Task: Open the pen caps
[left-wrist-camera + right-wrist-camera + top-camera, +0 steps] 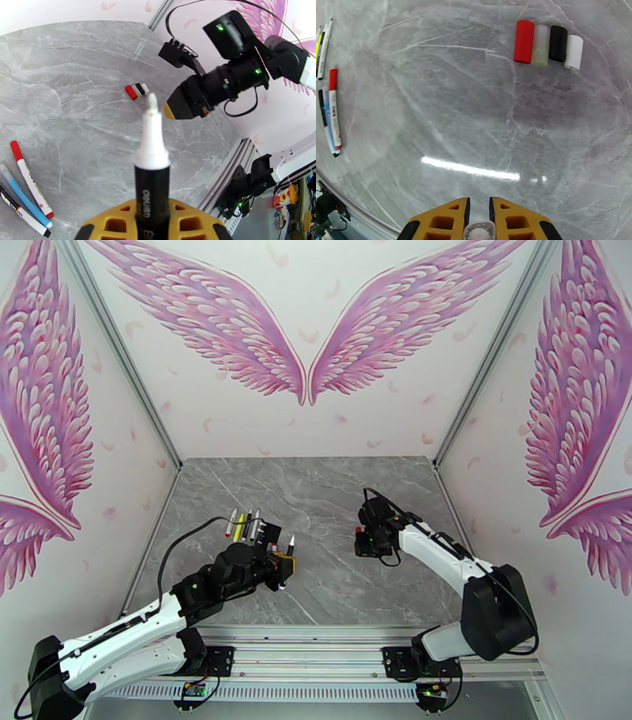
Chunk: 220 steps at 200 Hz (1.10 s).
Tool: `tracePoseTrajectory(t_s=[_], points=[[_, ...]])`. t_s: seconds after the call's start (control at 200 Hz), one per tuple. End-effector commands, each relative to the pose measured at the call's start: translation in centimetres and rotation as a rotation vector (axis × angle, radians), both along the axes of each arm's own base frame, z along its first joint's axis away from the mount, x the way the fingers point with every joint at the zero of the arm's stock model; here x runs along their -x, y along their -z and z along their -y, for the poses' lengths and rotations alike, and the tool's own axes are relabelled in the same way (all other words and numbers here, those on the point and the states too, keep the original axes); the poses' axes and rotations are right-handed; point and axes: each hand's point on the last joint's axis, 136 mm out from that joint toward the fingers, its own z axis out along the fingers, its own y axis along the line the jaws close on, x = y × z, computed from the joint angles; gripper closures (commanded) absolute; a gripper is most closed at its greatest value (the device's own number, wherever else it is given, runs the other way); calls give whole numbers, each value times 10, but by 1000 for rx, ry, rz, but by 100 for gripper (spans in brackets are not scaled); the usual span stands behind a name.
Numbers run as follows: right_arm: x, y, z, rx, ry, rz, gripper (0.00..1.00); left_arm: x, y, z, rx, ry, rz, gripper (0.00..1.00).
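Resting pen caps (545,44), red, clear, black, white

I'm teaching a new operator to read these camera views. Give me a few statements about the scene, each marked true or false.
1. The left gripper holds an uncapped pen with a black barrel. True.
2. Four loose caps lie in a row on the table. True.
3. The red cap lies between the black cap and the white cap. False: it is at the end of the row, beside a clear cap.
4. The right gripper stands wide open. False: it is shut on what looks like a pale cap.
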Motion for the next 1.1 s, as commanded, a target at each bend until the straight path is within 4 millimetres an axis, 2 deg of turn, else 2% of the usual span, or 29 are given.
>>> tracePoseTrajectory(t_s=[0.0,0.405,0.6,0.83,1.094], points=[[-17,5,9,80,9,5,84,1,11,-9,-41,-19,-17,97],[-45,37,12,144,28,-71,85,2,13,-8,-41,-6,-19,97],[-49,49,19,165,39,-94,85,1,14,-7,-46,-4,-23,97],[-51,59,16,163,23,-118,84,-1,16,-2,-60,5,-31,97],[-52,67,17,168,31,-136,78,-2,15,4,-60,22,-40,98]])
